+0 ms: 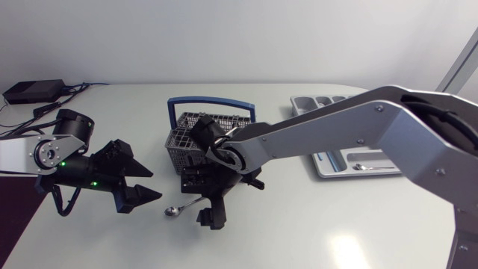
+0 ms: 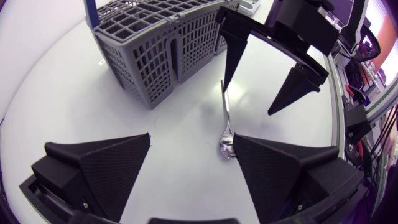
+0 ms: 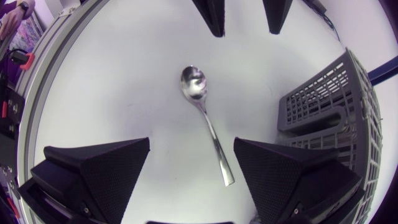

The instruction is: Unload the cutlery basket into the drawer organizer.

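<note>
Right arm (image 1: 388, 127) enters from the frame's right, its gripper (image 3: 191, 146) spread open above a spoon (image 1: 173, 211) lying on the table (image 1: 299, 224) at lower centre. The left gripper (image 1: 154, 184), likewise released and empty, faces the spoon from centre left. Behind them stands the cutlery basket (image 1: 196, 127) (contents unreadable). At upper right, the drawer organizer (image 1: 340, 161) holds at least one piece, so unloading looks partly done, with this spoon yet to go in.

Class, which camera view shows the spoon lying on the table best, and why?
The right wrist view: the spoon lies whole, bowl to handle tip, under the open right gripper. The left wrist view shows it smaller, near the left gripper. The head view shows mainly its tiny bowl.
</note>
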`<state>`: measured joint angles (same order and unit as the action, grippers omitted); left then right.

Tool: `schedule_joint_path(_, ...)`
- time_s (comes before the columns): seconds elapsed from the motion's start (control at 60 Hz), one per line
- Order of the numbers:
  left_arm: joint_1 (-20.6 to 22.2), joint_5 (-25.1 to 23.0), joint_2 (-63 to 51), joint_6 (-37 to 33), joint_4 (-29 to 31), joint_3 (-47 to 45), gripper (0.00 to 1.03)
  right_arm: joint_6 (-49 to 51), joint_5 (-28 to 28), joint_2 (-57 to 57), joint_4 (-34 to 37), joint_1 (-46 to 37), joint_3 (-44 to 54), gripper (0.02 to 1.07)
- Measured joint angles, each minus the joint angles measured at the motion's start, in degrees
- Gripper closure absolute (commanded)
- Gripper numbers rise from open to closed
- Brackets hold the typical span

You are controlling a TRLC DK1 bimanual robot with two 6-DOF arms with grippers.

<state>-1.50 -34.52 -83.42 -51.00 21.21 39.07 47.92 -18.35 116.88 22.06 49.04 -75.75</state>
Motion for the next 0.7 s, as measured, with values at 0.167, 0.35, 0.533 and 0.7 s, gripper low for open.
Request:
schedule_joint_path(0.167, -1.1, -0.8, -0.7, 0.0, -0.3, 0.0, 0.05, -1.8, 1.7, 1.0, -1.3, 0.3, -1.9, 0.1)
schedule_joint_path(0.35, -1.5, -1.2, -0.8, 0.0, -0.3, 0.0, 0.05, -3.0, 2.4, 2.1, -3.0, 0.7, -1.9, 0.13)
schedule_joint_path(0.533, -2.0, -1.3, -0.8, 0.0, -0.3, 0.0, 0.05, -4.3, 5.0, 3.6, -4.7, 2.7, -1.9, 0.23)
schedule_joint_path(0.7, -3.4, -1.3, -0.8, 0.0, -0.3, 0.0, 0.05, -5.2, 4.9, 5.2, -2.9, 3.4, -3.9, 0.46)
